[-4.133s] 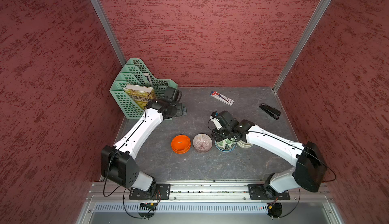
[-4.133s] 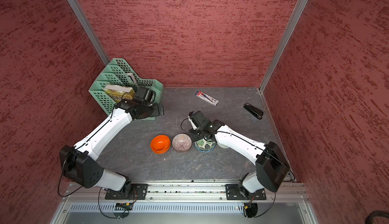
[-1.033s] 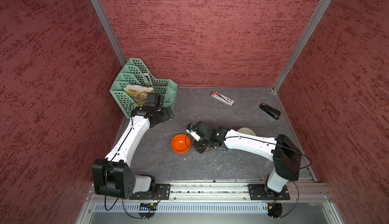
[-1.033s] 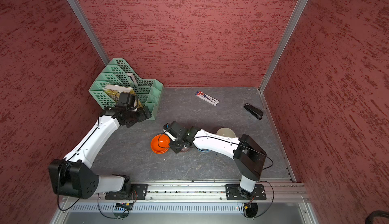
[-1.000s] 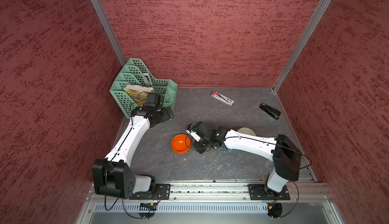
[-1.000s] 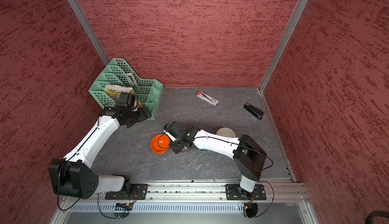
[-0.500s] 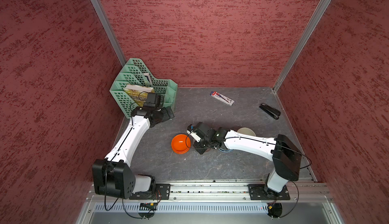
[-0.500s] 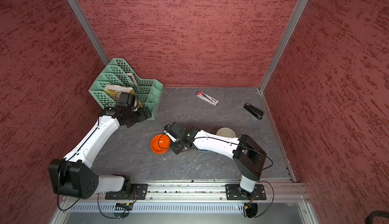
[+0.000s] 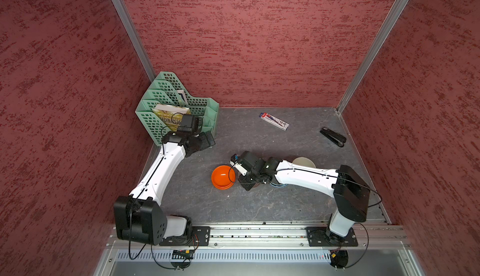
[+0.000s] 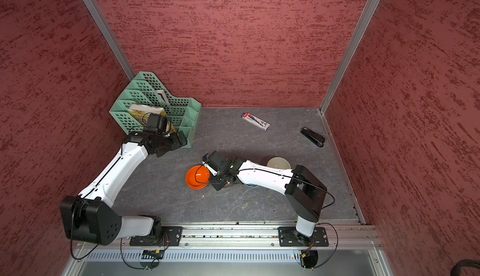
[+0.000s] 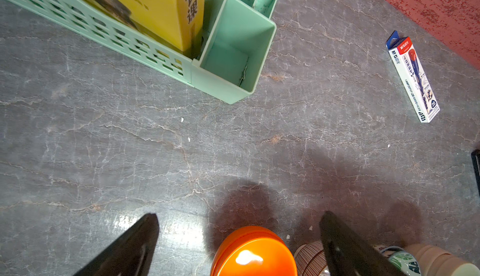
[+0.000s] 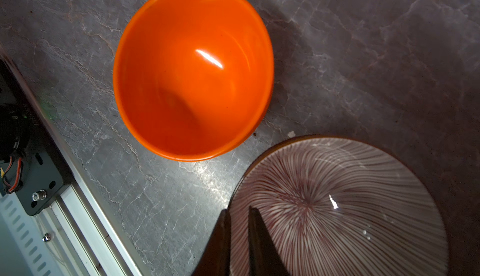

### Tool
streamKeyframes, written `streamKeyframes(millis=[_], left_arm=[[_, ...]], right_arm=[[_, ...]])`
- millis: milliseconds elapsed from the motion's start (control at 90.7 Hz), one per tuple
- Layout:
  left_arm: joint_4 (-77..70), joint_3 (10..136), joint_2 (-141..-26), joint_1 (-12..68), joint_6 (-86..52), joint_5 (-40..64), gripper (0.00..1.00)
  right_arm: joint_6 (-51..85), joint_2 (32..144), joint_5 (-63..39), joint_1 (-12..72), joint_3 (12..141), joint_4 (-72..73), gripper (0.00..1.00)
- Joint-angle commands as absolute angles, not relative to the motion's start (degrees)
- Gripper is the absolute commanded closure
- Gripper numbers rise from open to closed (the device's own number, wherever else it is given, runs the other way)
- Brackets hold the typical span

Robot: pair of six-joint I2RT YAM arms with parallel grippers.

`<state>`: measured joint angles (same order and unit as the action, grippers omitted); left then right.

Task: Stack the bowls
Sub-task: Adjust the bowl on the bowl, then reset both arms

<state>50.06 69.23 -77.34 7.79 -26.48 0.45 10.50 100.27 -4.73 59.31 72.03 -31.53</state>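
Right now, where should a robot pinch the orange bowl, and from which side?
Probably the thin rim, coming straight down from above, one finger inside and one outside. The orange bowl stands upright with its mouth open, and its round wall gives no flat sides. Choose the rim part away from the striped bowl, which sits close beside it.

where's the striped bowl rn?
Right wrist view: striped bowl close beside the orange bowl, rim pinched by the right gripper. In both top views the right wrist mostly covers it.
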Motion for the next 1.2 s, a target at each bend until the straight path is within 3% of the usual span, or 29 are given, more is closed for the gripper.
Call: streamKeyframes(millis=[0, 253, 364, 496, 529, 562, 882, 1190], left_arm=[[49.3, 71.3, -77.7, 8.1, -26.0, -0.3, 0.00], [49.5, 71.6, -77.6, 8.2, -25.7, -0.5, 0.00], [49.7, 71.9, -78.2, 8.6, -25.3, -1.3, 0.00], [49.9, 72.5, -79.1, 10.0, -24.6, -3.3, 0.00], [49.7, 72.7, -79.3, 10.2, -24.5, -3.7, 0.00], [49.5, 72.9, -79.6, 10.5, -24.3, -4.3, 0.00], [45.0, 72.6, -80.4, 11.1, -22.4, -10.8, 0.00], [23.8, 58.2, -75.6, 10.8, -11.0, -17.0, 0.00]], right_arm=[[10.8, 100.8, -5.1, 59.8, 73.2, -30.9, 0.84], [10.9, 99.3, -3.1, 59.8, 73.4, -31.1, 0.83], [11.7, 96.6, -1.4, 59.3, 73.4, -30.9, 0.76], [12.8, 91.9, 0.2, 56.3, 71.1, -28.7, 0.46], [13.0, 90.8, 0.5, 55.1, 70.2, -28.0, 0.12], [13.0, 89.4, 0.9, 53.7, 69.3, -27.3, 0.03], [11.1, 74.5, 6.0, 32.1, 61.3, -22.1, 0.01], [12.9, 67.8, 7.9, 8.0, 42.7, 0.1, 0.02]])
